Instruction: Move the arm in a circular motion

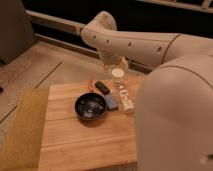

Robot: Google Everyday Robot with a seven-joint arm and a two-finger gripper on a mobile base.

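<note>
The arm [145, 47] is cream-white and thick, with small dark screw holes. It reaches from the big rounded segment [175, 115] at the right, up and left to a bend [100, 27] above the table's far edge. Below that bend the arm's narrow end drops down to my gripper [115, 64], which hangs just beyond the wooden table [75, 142]. It is dim there and partly hidden by the arm.
On the table are a black bowl [91, 106], a small dark block [102, 86], a blue item [111, 102], a lying white bottle [124, 96] and a red piece [91, 83]. A yellow-green mat [22, 130] borders the left side. A dark rail [50, 20] runs behind.
</note>
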